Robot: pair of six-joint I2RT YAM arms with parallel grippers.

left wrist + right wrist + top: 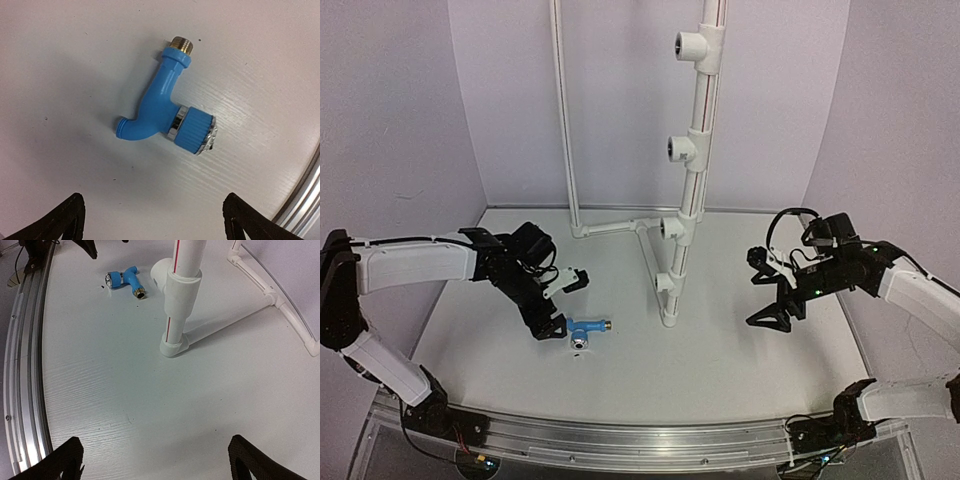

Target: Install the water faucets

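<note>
The bright-blue, L-shaped water faucet (pixel 159 107) lies flat on its side on the white table (pixel 65 70), with its metal threaded end and ribbed round knob free.

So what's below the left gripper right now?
The blue faucet lies on its side on the white table, just ahead of the left gripper, whose jaws stand open and clear of it. The faucet's underside, against the table, is hidden.

A white, faintly wood-grained table (pixel 720 350) is enclosed at the back by a pale lilac backdrop panel (pixel 620 100) and at either side by matching angled walls (pixel 390 120), its curved near edge is bounded by an aluminium rail (pixel 620 440), and soft shadows are cast on it.
</note>
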